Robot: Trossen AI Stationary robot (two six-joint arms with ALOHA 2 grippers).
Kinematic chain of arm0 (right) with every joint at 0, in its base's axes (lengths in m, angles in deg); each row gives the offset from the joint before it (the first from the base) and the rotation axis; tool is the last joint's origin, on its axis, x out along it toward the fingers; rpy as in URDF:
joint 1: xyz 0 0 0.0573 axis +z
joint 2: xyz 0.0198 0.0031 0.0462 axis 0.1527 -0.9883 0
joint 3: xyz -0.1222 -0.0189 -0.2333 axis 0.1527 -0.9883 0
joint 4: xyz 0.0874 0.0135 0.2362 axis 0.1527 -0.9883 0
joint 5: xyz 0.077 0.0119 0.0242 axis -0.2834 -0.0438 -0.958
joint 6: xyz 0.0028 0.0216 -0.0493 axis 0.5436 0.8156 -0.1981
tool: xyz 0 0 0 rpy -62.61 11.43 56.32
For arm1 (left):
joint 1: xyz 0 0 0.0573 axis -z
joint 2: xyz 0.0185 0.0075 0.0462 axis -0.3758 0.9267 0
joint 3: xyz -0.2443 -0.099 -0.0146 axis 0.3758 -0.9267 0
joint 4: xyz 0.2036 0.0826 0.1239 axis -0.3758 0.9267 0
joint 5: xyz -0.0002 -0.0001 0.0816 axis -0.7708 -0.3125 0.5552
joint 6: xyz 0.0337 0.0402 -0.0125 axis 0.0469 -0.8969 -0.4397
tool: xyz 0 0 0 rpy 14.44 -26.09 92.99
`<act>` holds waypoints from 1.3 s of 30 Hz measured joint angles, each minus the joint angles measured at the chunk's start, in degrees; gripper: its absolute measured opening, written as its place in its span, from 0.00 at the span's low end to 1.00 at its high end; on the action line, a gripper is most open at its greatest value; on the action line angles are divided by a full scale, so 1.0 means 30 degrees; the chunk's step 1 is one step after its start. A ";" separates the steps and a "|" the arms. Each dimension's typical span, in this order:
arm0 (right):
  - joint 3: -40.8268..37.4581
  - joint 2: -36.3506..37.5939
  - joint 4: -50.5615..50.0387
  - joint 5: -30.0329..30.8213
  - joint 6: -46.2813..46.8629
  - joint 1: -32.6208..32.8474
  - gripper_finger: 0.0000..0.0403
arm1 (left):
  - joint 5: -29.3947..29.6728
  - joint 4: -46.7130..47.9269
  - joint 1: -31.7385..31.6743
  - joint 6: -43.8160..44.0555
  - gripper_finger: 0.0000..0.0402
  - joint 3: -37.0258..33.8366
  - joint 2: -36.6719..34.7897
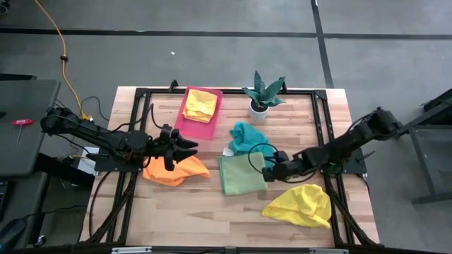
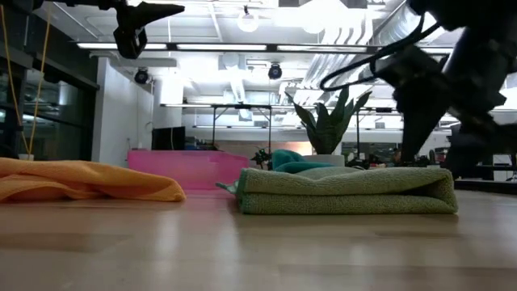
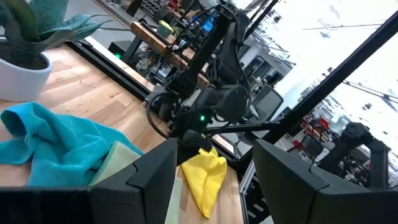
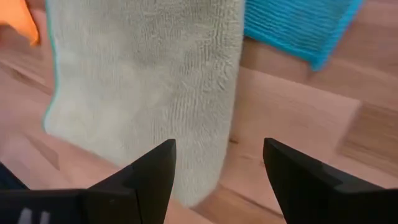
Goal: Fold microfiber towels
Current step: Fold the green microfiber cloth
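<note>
Lying folded at the centre of the high view, the light green microfiber towel [image 1: 241, 174] has the right gripper [image 1: 271, 169], fingers spread and empty, just off its right edge. Left of it, the left gripper [image 1: 189, 147] hovers spread above the crumpled orange microfiber towel [image 1: 175, 170]. Beyond, the teal towel [image 1: 245, 137] lies bunched.
</note>
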 joint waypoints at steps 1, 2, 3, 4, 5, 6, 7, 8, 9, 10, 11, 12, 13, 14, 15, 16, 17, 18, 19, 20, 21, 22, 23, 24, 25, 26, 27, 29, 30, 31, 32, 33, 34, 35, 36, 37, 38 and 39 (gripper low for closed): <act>-0.0056 -0.0258 0.0536 0.0280 0.0250 0.0000 0.58 | 0.0061 -0.0006 0.0000 0.0000 0.50 0.0000 0.0000; -0.0056 -0.0540 0.1054 0.0521 0.0300 0.0000 0.58 | 0.0068 0.0000 -0.0007 0.0000 0.50 0.0000 0.0000; -0.0056 -0.0848 0.1631 0.0593 0.0303 -0.0007 0.58 | 0.0066 0.0001 -0.0007 0.0000 0.50 0.0000 0.0000; -0.0056 -0.1117 0.2009 0.0597 0.0307 -0.0011 0.58 | 0.0069 -0.0003 -0.0007 0.0000 0.50 0.0000 0.0000; -0.0056 -0.1414 0.2395 0.0606 0.0327 -0.0025 0.58 | 0.0066 -0.0003 -0.0003 0.0048 0.50 0.0000 0.0000; -0.0056 -0.1700 0.2691 0.0567 0.0358 -0.0038 0.58 | 0.0061 0.0001 -0.0004 0.0080 0.50 0.0000 0.0000; -0.0051 -0.1935 0.2712 0.0406 0.0495 -0.0036 0.58 | 0.0061 0.0001 0.0000 0.0080 0.50 0.0000 0.0000; -0.0056 -0.2169 0.2693 0.0227 0.0738 -0.0036 0.58 | 0.0065 -0.0004 -0.0004 0.0080 0.50 0.0000 0.0000; -0.0055 -0.2344 0.2691 0.0201 0.0908 -0.0036 0.58 | 0.0061 -0.0004 -0.0007 0.0080 0.50 0.0000 0.0000; -0.0033 -0.2436 0.2750 0.0207 0.1121 -0.0036 0.58 | 0.0061 0.0001 0.0000 0.0080 0.50 0.0000 0.0000; -0.0020 -0.2510 0.2807 0.0221 0.1258 -0.0003 0.58 | 0.0061 -0.0006 0.0000 0.0080 0.50 0.0000 0.0000; -0.0020 -0.2515 0.2830 0.0218 0.1261 0.0034 0.57 | 0.0061 -0.0006 -0.0007 0.0080 0.50 0.0000 0.0000; 0.0011 -0.2526 0.2822 0.0221 0.1268 0.0050 0.56 | 0.0061 0.0001 0.0000 0.0080 0.50 0.0000 0.0000; 0.0099 -0.2549 0.2703 0.0234 0.1264 0.0078 0.55 | 0.0061 0.0001 -0.0007 0.0080 0.50 0.0000 0.0000; 0.0195 -0.2580 0.2624 0.0232 0.1268 0.0110 0.52 | 0.0061 0.0001 -0.0007 0.0077 0.50 0.0000 0.0000; 0.0319 -0.2613 0.2621 0.0154 0.1289 0.0126 0.49 | 0.0058 0.0001 -0.0007 0.0080 0.50 0.0000 0.0000; 0.0478 -0.2618 0.2553 0.0129 0.1296 0.0177 0.45 | 0.0051 0.0001 -0.0005 0.0073 0.50 0.0000 0.0000; 0.0626 -0.2599 0.2382 0.0135 0.1324 0.0230 0.40 | 0.0037 0.0001 0.0000 0.0073 0.50 0.0000 0.0000; 0.0736 -0.2599 0.2105 0.0161 0.1363 0.0271 0.35 | -0.0020 0.0001 -0.0007 0.0073 0.50 0.0000 0.0000; 0.0811 -0.2599 0.1682 0.0228 0.1487 0.0349 0.29 | -0.0033 0.0001 0.0000 0.0073 0.50 0.0000 0.0000; 0.0896 -0.2599 0.1360 0.0271 0.1487 0.0442 0.23 | -0.0033 0.0001 0.0000 0.0073 0.50 0.0000 0.0000; 0.1010 -0.2607 0.1162 0.0294 0.1482 0.0567 0.16 | -0.0051 0.0001 -0.0007 0.0073 0.50 0.0000 0.0000; 0.1156 -0.2607 0.1005 0.0314 0.1480 0.0739 0.09 | -0.0074 0.0001 -0.0003 0.0073 0.50 0.0000 0.0000; 0.1283 -0.2602 0.0821 0.0310 0.1478 0.0944 0.05 | -0.0084 0.0001 -0.0006 0.0073 0.50 0.0000 0.0000; 0.1395 -0.2588 0.0467 0.0304 0.1485 0.1146 0.03 | -0.0084 0.0001 -0.0003 0.0073 0.50 0.0000 0.0000; 0.1517 -0.2555 -0.0032 0.0297 0.1670 0.1363 0.03 | -0.0090 0.0001 0.0000 0.0073 0.50 0.0000 0.0000; 0.1677 -0.2474 -0.0626 0.0296 0.1869 0.1593 0.04 | -0.0084 0.0001 -0.0007 0.0073 0.50 0.0000 0.0000; 0.2149 -0.2186 -0.2045 0.0453 0.2276 0.2085 0.04 | -0.0084 0.0001 -0.0006 0.0073 0.50 0.0000 0.0000; 0.2396 -0.1952 -0.2853 0.0680 0.2466 0.2365 0.03 | -0.0084 0.0001 -0.0005 0.0073 0.50 0.0000 0.0000; 0.2653 -0.1727 -0.3683 0.0927 0.2617 0.2613 0.02 | -0.0084 0.0001 -0.0004 0.0073 0.50 0.0000 0.0000; 0.2893 -0.1479 -0.4355 0.1094 0.2639 0.2818 0.01 | -0.0084 0.0001 -0.0007 0.0064 0.50 0.0000 0.0000; 0.3168 -0.1226 -0.4958 0.1136 0.2717 0.2986 0.01 | -0.0084 0.0008 0.0000 -0.0018 0.50 0.0000 0.0000; 0.3473 -0.1012 -0.5495 0.1159 0.2831 0.3070 0.01 | -0.0084 0.0006 0.0000 -0.0082 0.50 0.0000 0.0000; 0.3824 -0.0845 -0.6032 0.1273 0.2827 0.3140 0.01 | -0.0084 0.0008 -0.0006 -0.0094 0.50 0.0000 0.0000; 0.4203 -0.0766 -0.6527 0.1355 0.2725 0.3187 0.01 | -0.0084 0.0008 -0.0007 -0.0087 0.50 0.0000 0.0000; 0.4590 -0.0759 -0.6955 0.1372 0.2548 0.3206 0.01 | -0.0084 0.0008 0.0000 -0.0080 0.50 0.0000 0.0000; 0.4920 -0.0765 -0.7363 0.1372 0.2463 0.3204 0.01 | -0.0084 0.0008 -0.0007 -0.0080 0.50 0.0000 0.0000; 0.5193 -0.0783 -0.7703 0.1373 0.2447 0.3177 0.01 | -0.0084 0.0008 -0.0007 -0.0080 0.50 0.0000 0.0000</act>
